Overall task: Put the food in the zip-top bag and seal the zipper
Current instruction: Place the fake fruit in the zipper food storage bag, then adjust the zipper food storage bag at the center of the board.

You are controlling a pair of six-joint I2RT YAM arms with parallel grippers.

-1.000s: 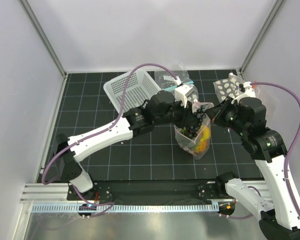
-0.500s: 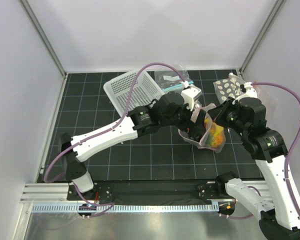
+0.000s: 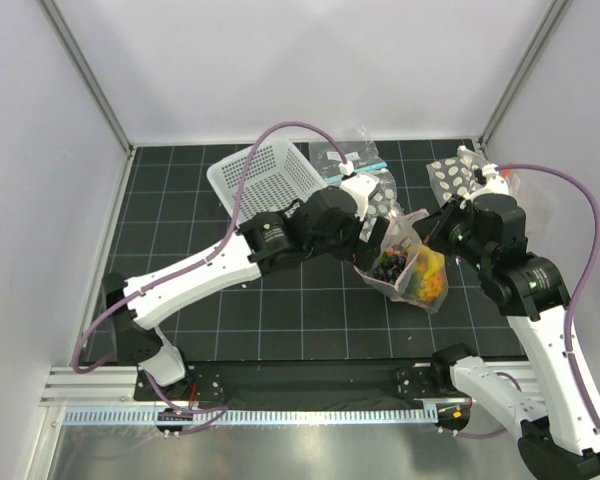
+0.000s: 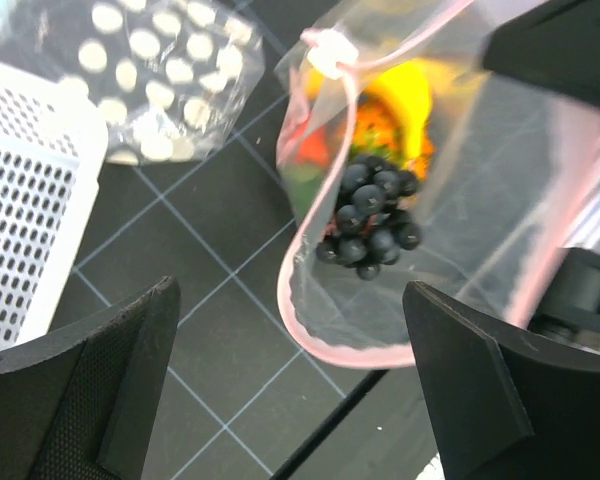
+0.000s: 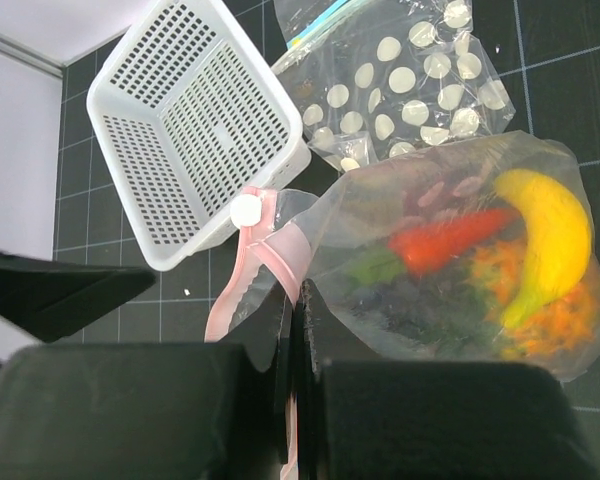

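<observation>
- Status: all 4 foods are inside the bag [image 3: 412, 275]. The banana [image 5: 550, 245], pepper [image 5: 450, 240] and pineapple [image 5: 545, 312] lie deep, while the grapes [image 4: 370, 215] sit nearer the mouth. By judgement, only sealing remains.
- Bag position: it hangs between the 2 arms, right of the basket [image 3: 265, 178], held by 1 end of its mouth. Whether its bottom rests on the desk [image 3: 200, 240] cannot be told.
- Right fingers [image 5: 292, 348]: clamped on 1 end of the pink zipper [image 5: 270, 262].
- Left fingers [image 4: 288, 292]: spread wide, holding nothing, facing the gaping mouth.
- Zipper: unsealed, its 2 lips bowed apart. The white slider [image 5: 245, 210] sits close to the right fingers' hold.
- Recommended: the right fingers should hold firm so the strip stays taut. The left fingers should close on the slider, or pinch both lips together beside it, then run along the strip to its far end.
- Risk: the grapes may catch between the lips, so the bag should be tilted first to settle them deeper. The floppy film may also bunch ahead of the pinch.
</observation>
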